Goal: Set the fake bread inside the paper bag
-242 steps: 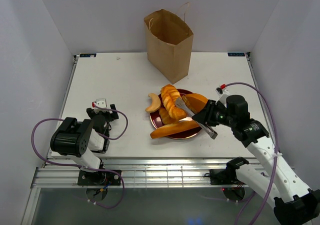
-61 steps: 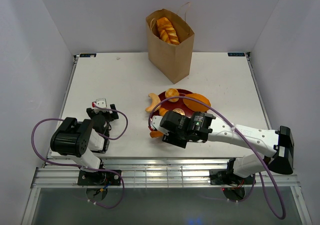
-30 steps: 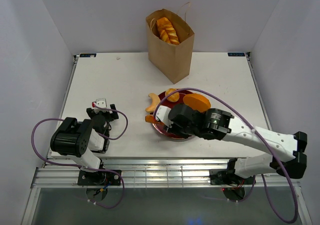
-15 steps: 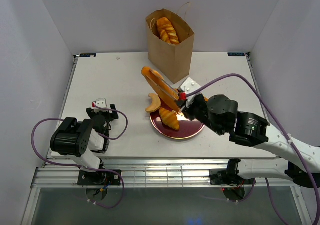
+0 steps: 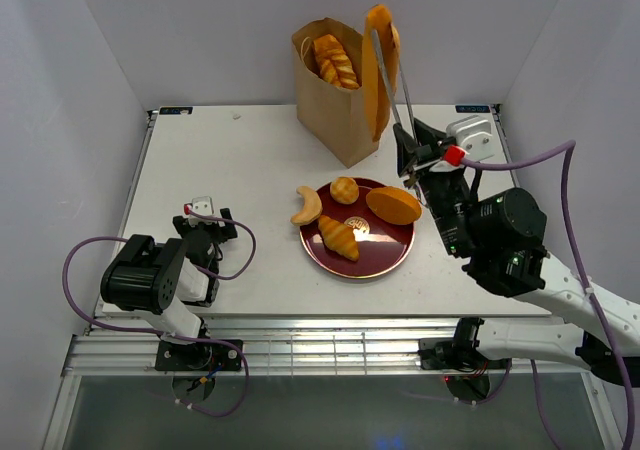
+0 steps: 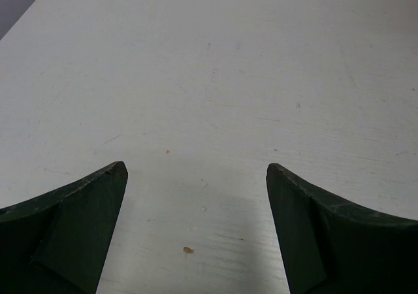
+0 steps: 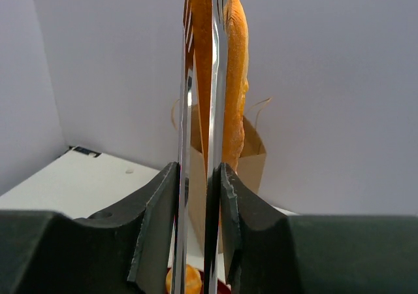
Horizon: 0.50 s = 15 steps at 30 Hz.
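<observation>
My right gripper (image 5: 408, 156) (image 7: 199, 176) is shut on metal tongs (image 5: 386, 65) (image 7: 214, 111). The tongs pinch a long orange baguette (image 5: 377, 70) (image 7: 234, 78), held upright and high, just right of the mouth of the brown paper bag (image 5: 335, 115) (image 7: 251, 155). A braided loaf (image 5: 335, 60) lies inside the bag. A croissant (image 5: 338, 237), a round bun (image 5: 344, 189) and an oval loaf (image 5: 393, 205) lie on the dark red plate (image 5: 385, 248). A curved croissant (image 5: 308, 206) lies on the table left of the plate. My left gripper (image 5: 205, 228) (image 6: 196, 176) is open and empty over bare table.
The white table (image 5: 220, 170) has walls on three sides. The bag stands at the back centre against the rear wall. The left arm rests at the near left corner.
My right arm has swung the tongs and baguette from low over the plate up and back to beside the bag's mouth; the baguette now stands upright. The left arm has not moved.
</observation>
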Each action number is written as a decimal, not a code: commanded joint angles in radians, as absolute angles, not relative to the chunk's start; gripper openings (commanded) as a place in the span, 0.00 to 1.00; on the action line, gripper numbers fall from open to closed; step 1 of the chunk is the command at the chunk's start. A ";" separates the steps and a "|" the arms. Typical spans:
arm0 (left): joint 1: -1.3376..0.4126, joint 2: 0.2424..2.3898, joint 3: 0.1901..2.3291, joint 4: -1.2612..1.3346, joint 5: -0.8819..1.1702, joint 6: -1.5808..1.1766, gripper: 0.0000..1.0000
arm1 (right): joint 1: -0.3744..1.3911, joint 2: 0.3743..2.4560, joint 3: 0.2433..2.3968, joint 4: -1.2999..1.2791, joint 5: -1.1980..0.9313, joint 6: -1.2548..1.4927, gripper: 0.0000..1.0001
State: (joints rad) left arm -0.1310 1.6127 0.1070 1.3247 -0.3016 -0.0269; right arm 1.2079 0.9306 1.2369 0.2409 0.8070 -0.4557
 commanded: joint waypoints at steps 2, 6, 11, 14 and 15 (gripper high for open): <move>-0.126 1.595 0.117 1.424 -0.288 -0.040 0.98 | 1.067 0.985 1.307 0.425 0.775 -0.468 0.08; -0.126 1.594 0.115 1.422 -0.288 -0.040 0.98 | 0.905 1.103 1.408 0.413 0.639 -0.390 0.08; -0.127 1.595 0.117 1.422 -0.288 -0.040 0.98 | 0.804 1.196 1.538 0.413 0.551 -0.356 0.08; -0.127 1.595 0.115 1.424 -0.288 -0.041 0.98 | 0.760 1.277 1.623 0.413 0.502 -0.331 0.08; -0.126 1.595 0.115 1.422 -0.288 -0.040 0.98 | 0.750 1.293 1.638 0.413 0.468 -0.325 0.08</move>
